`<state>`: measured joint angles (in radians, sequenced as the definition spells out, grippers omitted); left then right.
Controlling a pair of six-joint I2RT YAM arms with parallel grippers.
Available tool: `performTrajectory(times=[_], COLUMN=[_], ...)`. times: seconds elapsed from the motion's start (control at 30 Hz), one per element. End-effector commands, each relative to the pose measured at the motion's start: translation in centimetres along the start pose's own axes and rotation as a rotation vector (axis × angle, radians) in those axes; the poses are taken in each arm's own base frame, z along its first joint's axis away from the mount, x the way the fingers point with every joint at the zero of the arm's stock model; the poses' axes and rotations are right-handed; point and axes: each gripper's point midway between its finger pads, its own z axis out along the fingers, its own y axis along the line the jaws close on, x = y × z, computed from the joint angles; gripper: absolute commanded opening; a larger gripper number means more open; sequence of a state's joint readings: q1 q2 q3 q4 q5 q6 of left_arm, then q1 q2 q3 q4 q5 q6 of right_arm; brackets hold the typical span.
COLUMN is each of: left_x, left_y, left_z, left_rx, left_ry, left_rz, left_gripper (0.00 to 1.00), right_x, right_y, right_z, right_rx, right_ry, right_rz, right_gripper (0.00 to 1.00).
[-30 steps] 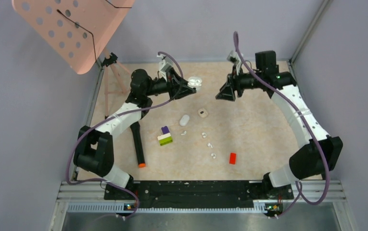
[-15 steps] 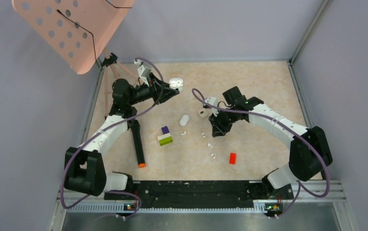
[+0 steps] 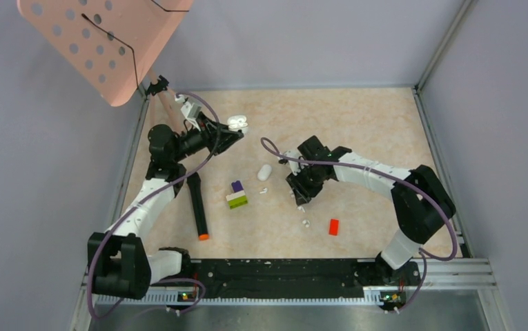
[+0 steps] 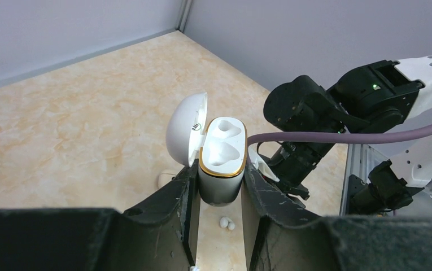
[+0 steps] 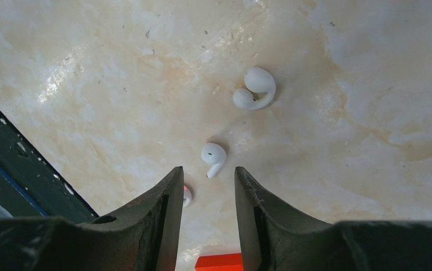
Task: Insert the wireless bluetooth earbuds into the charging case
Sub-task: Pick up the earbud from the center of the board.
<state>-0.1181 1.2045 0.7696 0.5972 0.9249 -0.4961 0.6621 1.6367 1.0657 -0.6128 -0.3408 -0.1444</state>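
Observation:
My left gripper (image 4: pixel 220 176) is shut on a white charging case (image 4: pixel 222 169) with a gold rim, held upright above the table. Its lid (image 4: pixel 185 135) is flipped open and both wells look empty. From above, this case (image 3: pixel 238 124) sits at the back left, in the left gripper (image 3: pixel 230 131). My right gripper (image 5: pixel 208 172) is open and points down at the table's middle (image 3: pixel 301 198). A stemmed white earbud (image 5: pixel 213 155) lies just past its fingertips. Another earbud (image 5: pixel 187 196) peeks out beside the left finger. A clip-shaped earbud (image 5: pixel 254 90) lies farther off. More earbuds (image 3: pixel 306 223) (image 3: pixel 264 189) lie on the table.
A closed white case (image 3: pixel 264 172) lies mid-table. Near it is a purple, white and green brick stack (image 3: pixel 237 195). A red brick (image 3: pixel 333 227) lies close to the right gripper. A black marker (image 3: pixel 197 207) lies at the left. A pink perforated board (image 3: pixel 102 41) overhangs the back left corner.
The right arm swung from the back right down to the table's middle, over the loose earbuds, and its jaws narrowed. The left arm drew back and left with the open case.

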Motion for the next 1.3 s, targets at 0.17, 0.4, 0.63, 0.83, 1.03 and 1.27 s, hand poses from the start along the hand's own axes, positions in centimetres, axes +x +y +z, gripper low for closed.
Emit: performTrajectory(times=[0.17,0.4,0.63,0.83,1.03,1.27], left_x=[-1.1,-1.0,-0.9,-0.8,-0.7,-0.6], left_y=[-0.7,-0.6,-0.4,-0.3,-0.2,-0.1], left_z=[-1.3,-1.5,-1.8,-1.8,-1.8,-1.8], left_rx=[-0.025,-0.039,-0.052,-0.058,-0.061,-0.063], left_ry=[-0.048,-0.055,-0.06,-0.06,-0.06,-0.059], left_rz=[0.036,0.037,0.04,0.039,0.041,0.042], left_gripper=[0.0,0.0,0.0,0.0,0.0,0.0], right_x=[0.1,1.2,1.2,1.6,2.1,3.4], right_y=[-0.3,-0.8,-0.3,-0.1,-0.5,-0.7], right_z=[2.0,2.8,3.3,3.6,3.6,3.6], right_rx=[0.057,0.072,0.062,0.066,0.109,0.135], right_ry=[0.037,0.079,0.086,0.1,0.118,0.144], right_rz=[0.022,0.037,0.028,0.029,0.011,-0.004], right_gripper=[0.41,0.41,0.4,0.32,0.3,0.29])
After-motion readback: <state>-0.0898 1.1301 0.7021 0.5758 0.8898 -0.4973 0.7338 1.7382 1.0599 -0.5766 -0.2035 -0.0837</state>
